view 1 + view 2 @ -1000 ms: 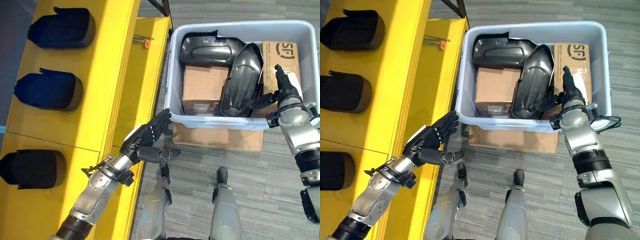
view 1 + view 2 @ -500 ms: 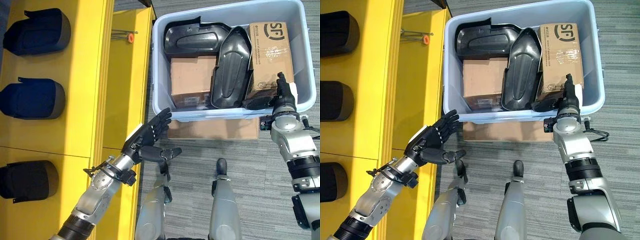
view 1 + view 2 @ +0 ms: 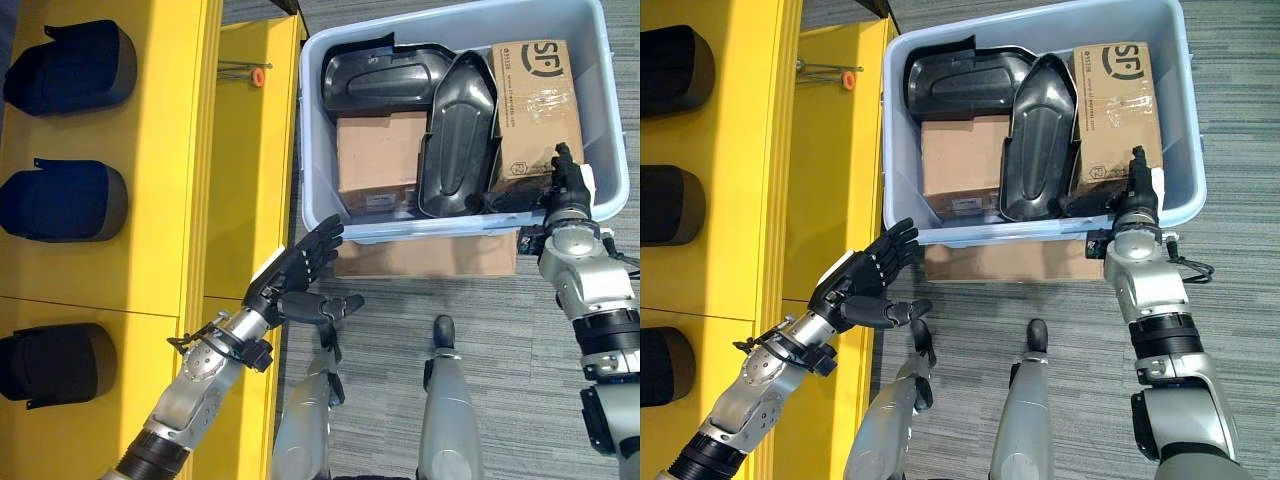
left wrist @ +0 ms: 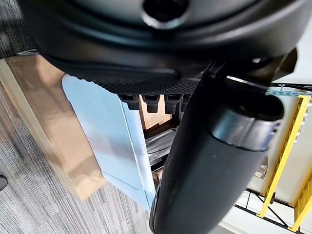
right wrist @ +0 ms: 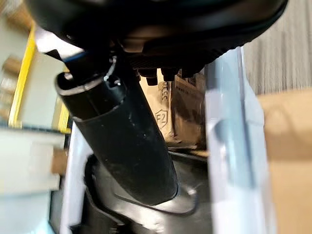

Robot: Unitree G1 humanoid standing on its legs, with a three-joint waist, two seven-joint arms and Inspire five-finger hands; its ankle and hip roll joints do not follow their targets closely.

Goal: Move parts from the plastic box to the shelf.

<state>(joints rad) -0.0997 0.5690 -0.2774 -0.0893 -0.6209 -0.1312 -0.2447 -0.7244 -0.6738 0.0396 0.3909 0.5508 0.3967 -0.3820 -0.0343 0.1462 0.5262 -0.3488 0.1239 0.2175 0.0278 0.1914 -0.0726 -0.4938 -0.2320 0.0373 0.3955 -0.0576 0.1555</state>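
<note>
Right hand: the right hand point(image 3: 566, 190) is being held at the near rim of the plastic box point(image 3: 318, 120), fingers straight and thumb spread, the thumb tip being laid against the lower end of the upright black part point(image 3: 455, 135); nothing is being gripped.
Left hand: the left hand point(image 3: 293, 277) is being held open and empty over the floor, just beside the edge of the yellow shelf point(image 3: 170, 150).
Parts: the upright black part is being propped between two cardboard boxes, the smaller point(image 3: 380, 165) to its left and the taller point(image 3: 535, 95) to its right; a second black part point(image 3: 385, 80) is lying flat at the far side of the box.
Shelf: three dark parts point(image 3: 70, 195) are already being stored in a row on the yellow shelf.
Step in hand: the propped part is probably being approached for a grasp.
Doing it well: the fingers are best curled round the part's lower edge, and the lift is best taken straight up so that the cardboard boxes and the rim are not being dragged along.
Surface: the plastic box is being carried on a flat cardboard slab point(image 3: 430, 255) on grey carpet point(image 3: 520, 380).
Room: a small orange-tipped item point(image 3: 256, 74) is lying on the shelf's lower ledge.
</note>
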